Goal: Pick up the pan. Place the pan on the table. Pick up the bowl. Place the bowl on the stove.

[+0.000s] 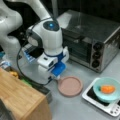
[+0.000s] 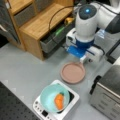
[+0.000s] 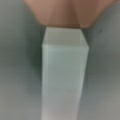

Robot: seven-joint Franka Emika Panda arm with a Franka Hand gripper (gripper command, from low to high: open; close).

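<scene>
Pan point(image 1: 70, 86) first: the pink dish lies flat on the grey table point(image 1: 75, 107), between the wooden block point(image 1: 20, 100) and the stove point(image 1: 110, 106), its short pink handle point(image 3: 64, 75) pointing back toward the arm. The teal bowl point(image 1: 107, 89) already sits on the stove's black top in both front views, with an orange item point(image 1: 108, 89) inside it, while the pan rests clear of the stove on bare tabletop. So as things lie, both pieces seem to be where the task wants them.

The gripper point(image 1: 59, 77) hangs low over the handle end of the pan, just at its rim in a front view point(image 2: 82, 61). In the wrist view a white gripper finger fills the middle of the picture, its tip reaching up to the pink rim point(image 3: 62, 12). I cannot tell whether the fingers are apart, together, or gripping the handle.

If the pan is being set down here, I would judge that doing it well means keeping the handle centred and the dish level, flat on the table and away from the stove's edge.

The silver toaster oven point(image 1: 92, 42) stands behind, well apart from the pan.
</scene>
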